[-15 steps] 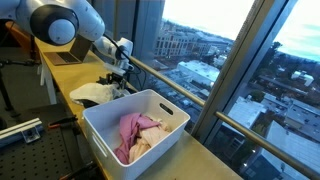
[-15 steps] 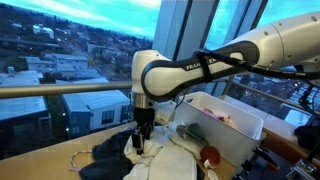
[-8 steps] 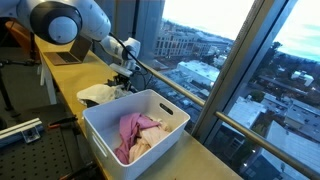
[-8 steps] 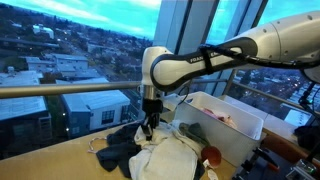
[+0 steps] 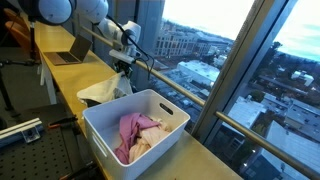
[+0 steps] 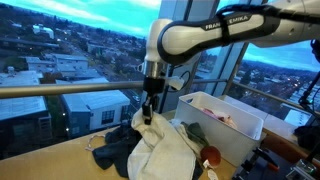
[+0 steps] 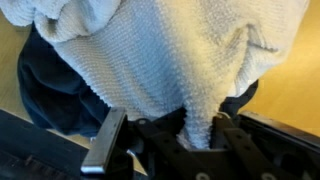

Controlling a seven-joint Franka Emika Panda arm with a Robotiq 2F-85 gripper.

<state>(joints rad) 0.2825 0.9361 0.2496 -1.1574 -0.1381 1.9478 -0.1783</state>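
Arm (image 6: 205,33) lettering reads "EMIKA". Gripper (image 6: 149,112) is clamped on the white towel (image 6: 165,150), lifted higher than before; dark cloth (image 6: 112,152) lies below it.

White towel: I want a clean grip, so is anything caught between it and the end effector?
Nothing visible. In the wrist view a fold of the white towel runs straight into the end effector, with no other cloth in the jaws. The dark garment lies lower, behind the towel, outside the grip.
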